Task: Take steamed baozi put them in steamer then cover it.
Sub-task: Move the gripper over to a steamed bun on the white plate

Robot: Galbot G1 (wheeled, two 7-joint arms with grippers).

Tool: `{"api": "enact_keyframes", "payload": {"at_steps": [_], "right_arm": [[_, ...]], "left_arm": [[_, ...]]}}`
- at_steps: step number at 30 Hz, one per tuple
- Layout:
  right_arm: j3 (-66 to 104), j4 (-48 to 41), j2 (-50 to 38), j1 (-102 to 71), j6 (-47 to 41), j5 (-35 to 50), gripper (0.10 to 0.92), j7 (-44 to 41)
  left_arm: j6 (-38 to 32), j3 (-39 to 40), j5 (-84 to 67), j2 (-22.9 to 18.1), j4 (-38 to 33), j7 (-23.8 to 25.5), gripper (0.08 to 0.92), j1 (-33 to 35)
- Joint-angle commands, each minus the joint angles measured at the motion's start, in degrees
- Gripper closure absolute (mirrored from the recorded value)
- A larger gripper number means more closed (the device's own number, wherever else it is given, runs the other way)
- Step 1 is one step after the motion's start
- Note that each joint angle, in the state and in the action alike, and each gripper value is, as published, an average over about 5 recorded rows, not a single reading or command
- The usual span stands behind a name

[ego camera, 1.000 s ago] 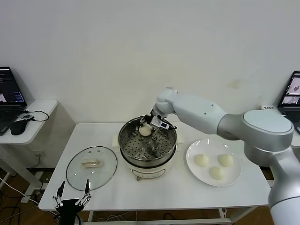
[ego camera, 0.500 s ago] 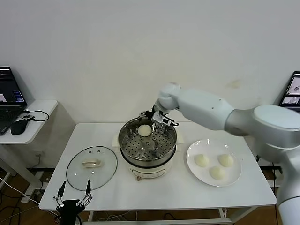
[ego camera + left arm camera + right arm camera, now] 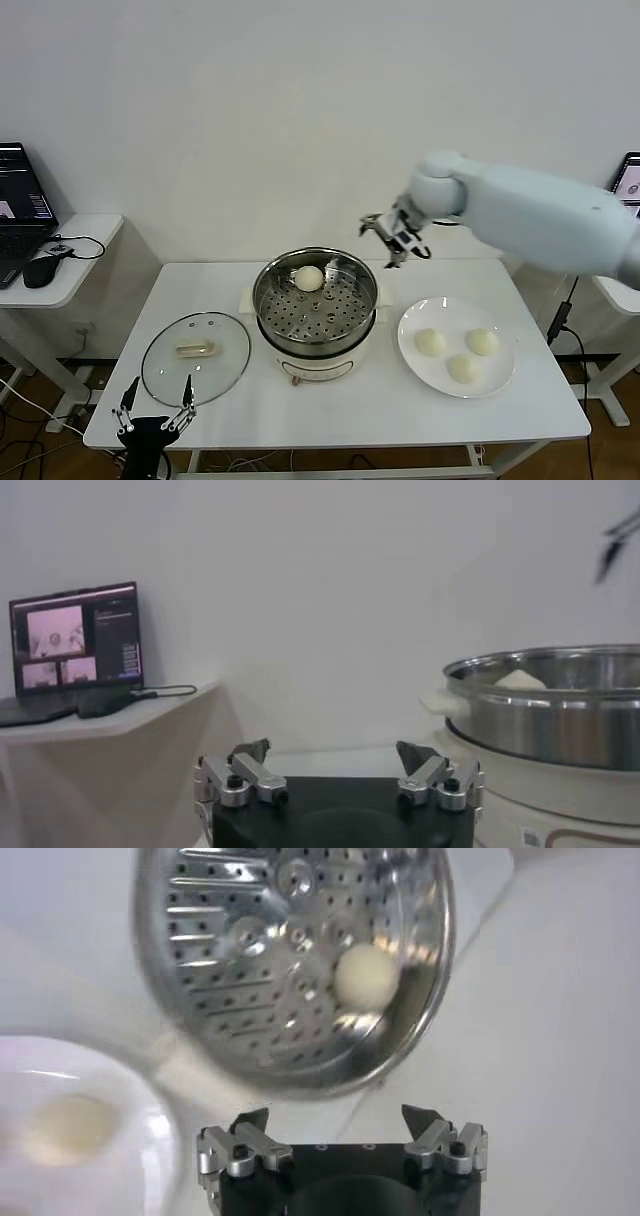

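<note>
My right hand [image 3: 395,238] has lifted out of the round shiny stainless-steel steamer [image 3: 315,300] since a second ago and now hangs above its far right rim, fingers spread and empty. The small cream-white baozi [image 3: 309,278] it carried sits on the perforated tray at the far side of the pot. Three more cream-white buns [image 3: 430,342] wait on the flat white plate [image 3: 410,335] to the right on the desk [image 3: 520,410].

My left hand [image 3: 153,425] is held up high at the near left edge of the desk, fingers apart, holding nothing.

The risks I see: swinging toward the plate too low could clip the steamer rim, and a soft bun may dent or slip if squeezed off centre. The round glass lid [image 3: 195,357] lies left of the pot; its knob looks small to grasp.

The right wrist view blurs the plate, and the plate cuts off at the picture's edge.
</note>
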Motion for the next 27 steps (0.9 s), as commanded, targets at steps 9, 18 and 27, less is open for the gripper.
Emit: {"api": "enact_keyframes", "payload": {"at_steps": [9,18,27], "right_arm": [[6.19,8.19,-17.0,-15.84,-9.64,-2.22,0.203,-0.84],[15.06,-0.01,-10.99,-27.11,-9.67,-5.86,0.203,-0.55],[19.8,-8.13,-4.22,-33.94,-6.8,-9.38,0.203,-0.8]], "left_arm": [[1.12,-0.69,0.27,0.27,-0.16,0.12,0.177,-0.07],[1.15,-1.45,0.29,-0.11,0.85,0.13,0.177,-0.12],[1.19,-1.73,0.25,-0.25,1.99,0.17,0.177,-0.51]]}}
